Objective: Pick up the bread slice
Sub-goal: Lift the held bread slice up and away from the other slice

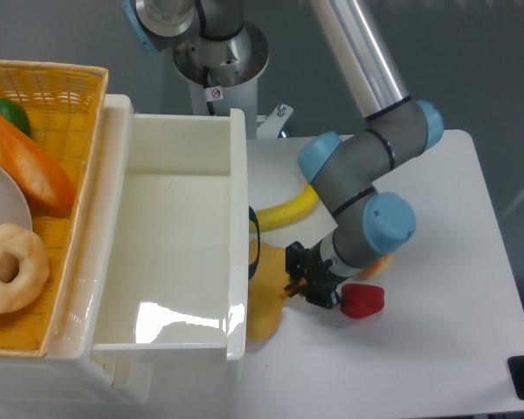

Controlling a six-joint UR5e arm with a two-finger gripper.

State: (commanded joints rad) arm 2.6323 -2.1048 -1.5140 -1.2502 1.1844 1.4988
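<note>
Nearest the camera, along the left side of the white table point(437, 349), we noted the white plastic bin point(179, 253), a deep open tub with a glossy floor.

Just right of the bin's front corner was the bread slice point(264, 301), yellow-tan with a darker orange edge. Its left edge sat against or very close to the bin wall; we could not tell whether they touched. Its upper right part was partly covered by the gripper.

The gripper point(302, 281) hung low over the slice's right edge, black fingers pointing left and down. We could not tell how wide the jaws stood, nor whether they touched the slice.

Just right of the gripper, a red pepper-like toy point(362, 300) rested on the table, near the wrist. A small orange piece point(382, 264) showed behind the wrist, mostly hidden.

Further back, a yellow banana point(286, 211) curved from the bin's right wall toward the arm's point(367, 161) grey elbow with blue caps.

At far left we recorded a woven yellow basket point(65, 87) holding a ring doughnut point(10, 266), an orange carrot-like toy point(31, 166), a green item point(10, 113) and a white plate's point(0, 205) edge.

At the back stood the arm's base point(220, 52).
</note>
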